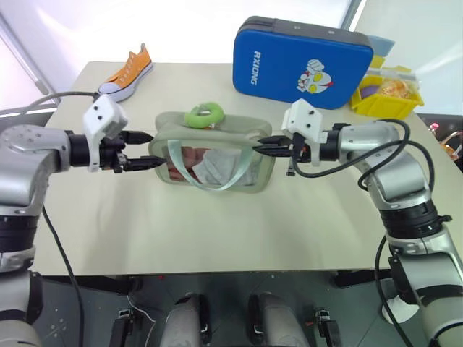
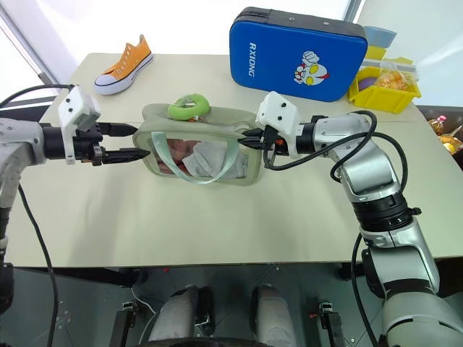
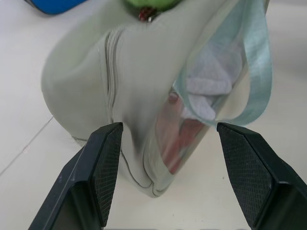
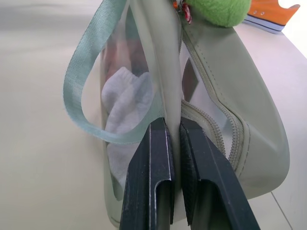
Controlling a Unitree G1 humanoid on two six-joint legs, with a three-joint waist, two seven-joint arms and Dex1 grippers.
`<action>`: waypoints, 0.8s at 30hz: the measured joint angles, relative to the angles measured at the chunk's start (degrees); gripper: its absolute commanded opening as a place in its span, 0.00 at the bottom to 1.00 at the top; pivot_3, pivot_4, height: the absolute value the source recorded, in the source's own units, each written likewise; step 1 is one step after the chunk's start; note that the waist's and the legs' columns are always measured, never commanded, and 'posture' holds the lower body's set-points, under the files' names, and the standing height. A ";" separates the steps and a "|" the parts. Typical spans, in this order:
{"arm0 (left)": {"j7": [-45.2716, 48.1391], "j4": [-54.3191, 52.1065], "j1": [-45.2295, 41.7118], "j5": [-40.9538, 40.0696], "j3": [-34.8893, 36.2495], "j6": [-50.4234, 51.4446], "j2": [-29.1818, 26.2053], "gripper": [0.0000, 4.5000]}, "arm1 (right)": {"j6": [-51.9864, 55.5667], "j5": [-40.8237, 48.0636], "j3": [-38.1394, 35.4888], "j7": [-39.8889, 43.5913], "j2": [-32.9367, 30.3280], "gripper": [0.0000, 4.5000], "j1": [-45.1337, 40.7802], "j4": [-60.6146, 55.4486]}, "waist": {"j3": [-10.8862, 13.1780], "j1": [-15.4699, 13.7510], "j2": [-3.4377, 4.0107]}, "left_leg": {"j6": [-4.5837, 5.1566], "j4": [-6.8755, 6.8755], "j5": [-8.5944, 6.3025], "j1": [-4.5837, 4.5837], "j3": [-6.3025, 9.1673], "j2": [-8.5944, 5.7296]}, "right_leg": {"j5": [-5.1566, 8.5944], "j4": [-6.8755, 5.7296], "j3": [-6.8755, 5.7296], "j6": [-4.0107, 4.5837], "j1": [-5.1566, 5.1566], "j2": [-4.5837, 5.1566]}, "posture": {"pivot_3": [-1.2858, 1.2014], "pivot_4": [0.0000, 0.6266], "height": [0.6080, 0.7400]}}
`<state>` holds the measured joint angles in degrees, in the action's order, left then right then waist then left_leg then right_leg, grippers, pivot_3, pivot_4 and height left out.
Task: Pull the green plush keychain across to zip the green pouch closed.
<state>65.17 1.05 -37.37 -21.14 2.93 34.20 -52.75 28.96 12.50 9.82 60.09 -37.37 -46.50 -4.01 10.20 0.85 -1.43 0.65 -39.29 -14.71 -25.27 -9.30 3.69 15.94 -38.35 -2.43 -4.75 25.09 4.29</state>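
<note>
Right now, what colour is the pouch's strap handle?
Pale mint green, the strap handle shows best in the right wrist view.

A lab-like test setup: bare beige table (image 1: 217, 231) holding assorted props.

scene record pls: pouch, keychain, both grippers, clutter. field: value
pouch: green pouch on its side mid-table, clear window facing the camera
keychain: green plush keychain on the pouch's top, near the middle
left gripper: jaws open, at the pouch's left end, not gripping
right gripper: jaws shut on the pouch's right edge
clutter: blue case, orange sneaker, yellow bin at the back
</note>
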 measured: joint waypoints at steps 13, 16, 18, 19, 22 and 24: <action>-1.64 2.65 -0.36 0.34 0.01 -0.51 2.45 0.00 | 1.82 0.11 0.02 0.30 -0.12 0.21 -0.56 -0.01 | 0.00 -0.02 0.00 | 0.00 0.00 0.00 0.00 -0.01 -0.01 | 0.00 0.00 0.00 0.00 0.00 0.01 | 0.52 0.24 1.00; -1.11 1.68 -0.32 -0.18 -0.05 0.27 2.46 0.00 | 4.24 0.98 0.02 1.30 -0.24 0.51 -3.39 0.34 | 0.00 -0.02 0.01 | 0.00 0.00 0.00 -0.02 -0.01 -0.01 | 0.00 0.00 0.00 0.00 0.02 0.01 | 0.52 0.24 1.00; -1.05 1.53 -0.23 -0.32 -0.07 0.54 2.38 0.00 | 7.23 2.77 -0.69 0.94 1.46 0.51 -7.78 2.16 | 0.00 -0.01 0.01 | 0.00 0.00 0.00 -0.03 -0.01 0.00 | 0.00 -0.01 0.00 0.00 0.04 0.01 | 0.52 0.24 1.00; -1.03 1.34 -0.20 -0.44 -0.07 0.61 2.37 0.00 | 8.28 3.61 -1.42 0.46 2.49 0.51 -9.70 2.66 | 0.00 0.02 0.01 | 0.00 0.00 0.00 -0.02 -0.01 0.00 | 0.00 -0.02 0.00 0.00 0.04 0.01 | 0.52 0.24 1.00; -1.14 0.98 -0.13 -0.61 -0.10 0.73 2.39 0.00 | 11.47 6.23 -4.17 -3.33 8.21 0.51 -16.70 6.53 | 0.00 0.16 0.01 | 0.00 0.03 0.00 -0.03 -0.02 0.01 | 0.00 -0.07 0.00 0.00 0.09 0.01 | 0.52 0.24 1.00; -1.23 0.84 0.05 -0.63 -0.13 0.63 2.44 0.00 | 11.68 6.06 -4.51 -6.36 11.50 0.51 -19.16 10.32 | 0.00 0.15 0.00 | 0.00 0.02 0.00 -0.03 -0.04 0.00 | 0.00 -0.08 0.00 0.01 0.08 0.01 | 0.52 0.24 1.00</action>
<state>63.94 1.88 -37.31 -21.77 2.79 34.84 -50.32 40.64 18.57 5.32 53.73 -25.87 -65.66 6.31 10.19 1.00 -1.43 0.65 -39.27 -14.71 -25.30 -9.34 3.69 15.93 -38.42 -2.43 -4.74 25.17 4.30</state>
